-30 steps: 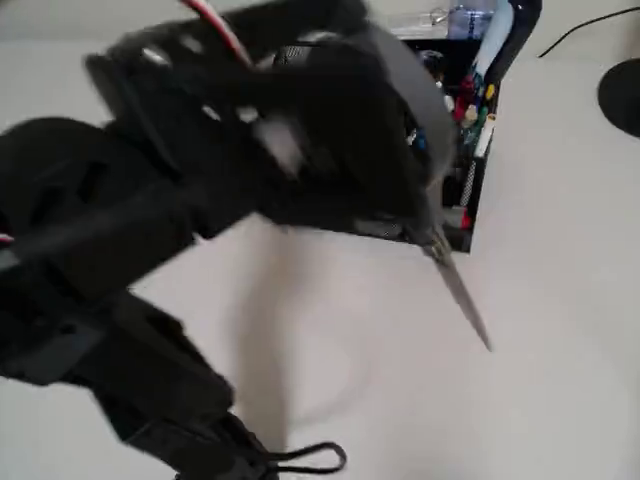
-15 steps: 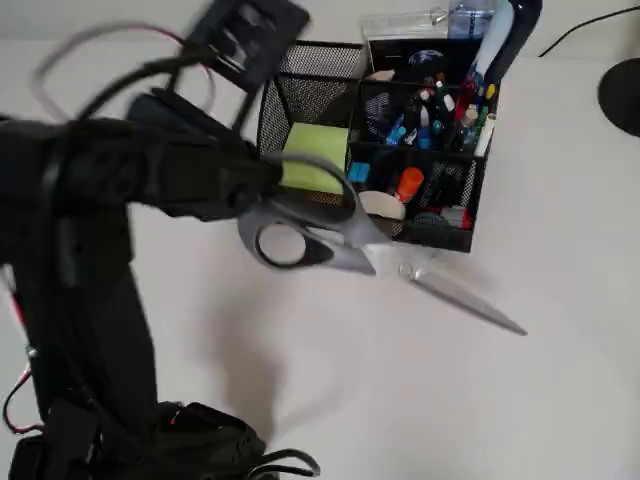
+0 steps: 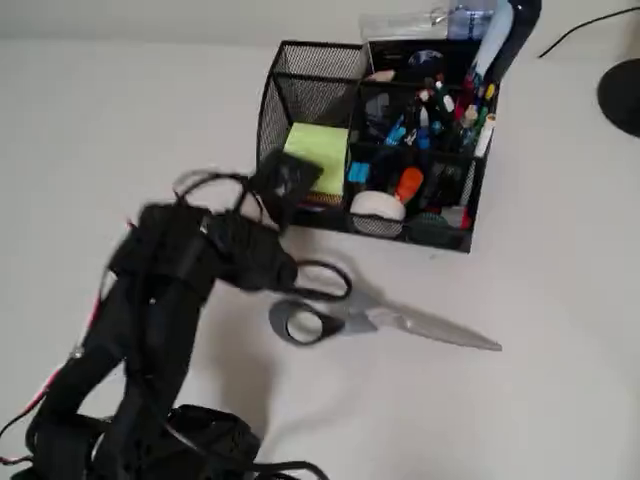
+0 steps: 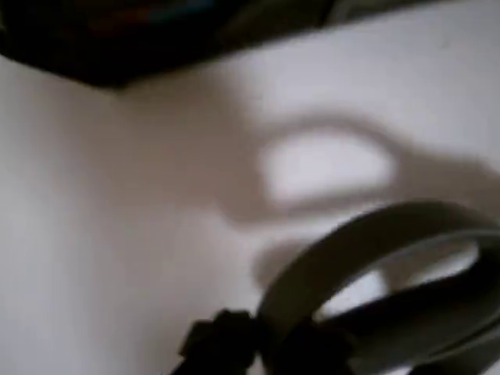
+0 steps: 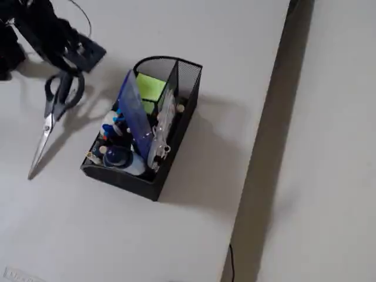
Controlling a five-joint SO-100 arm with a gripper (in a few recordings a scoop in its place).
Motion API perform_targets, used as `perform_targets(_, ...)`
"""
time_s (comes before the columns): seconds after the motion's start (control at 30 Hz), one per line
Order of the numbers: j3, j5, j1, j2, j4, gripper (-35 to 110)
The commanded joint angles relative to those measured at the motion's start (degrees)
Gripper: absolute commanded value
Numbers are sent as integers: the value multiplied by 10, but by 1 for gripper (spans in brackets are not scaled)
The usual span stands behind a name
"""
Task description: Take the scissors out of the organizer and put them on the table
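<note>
Where the wrist view looks closest, a grey loop handle of the scissors point(image 4: 375, 266) fills the lower right of the frame, blurred, with its soft shadow on the table point(image 4: 94, 234) above it and the dark base of the organizer point(image 4: 141, 39) along the upper edge. Seen from the overhead view, the black arm rises from the lower left of the frame and its gripper point(image 3: 285, 272) reaches the black loop handle at centre; the fingers are hidden by the arm's own body, but they are clamped on the handle. Beyond the gripper, the scissors point(image 3: 385, 318) are held with their handles above the table point(image 3: 560, 350), grey loop at centre, closed silver blades pointing toward the right of the frame, clear of the organizer point(image 3: 310, 75) and just below its front wall. Farther up the frame, the mesh organizer holds a lime-green sticky-note pad point(image 3: 318, 152), a white tape roll point(image 3: 378, 204) and a crowd of pens and markers point(image 3: 435, 105). A dark round object point(image 3: 622, 95) sits at the right edge. Viewed from the fixed view, the scissors point(image 5: 54, 114) are at the left with blades toward the lower left, beside the organizer point(image 5: 170, 135), whose tall blue divider point(image 5: 134, 111) screens its contents; the table's edge point(image 5: 264, 147) runs down the right.
</note>
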Motion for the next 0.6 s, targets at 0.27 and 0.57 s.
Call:
perform_targets(0.27, 10, 7, 29, -29, -142, 45)
perform_targets(0.57, 10, 166, 24, 276, -58, 35)
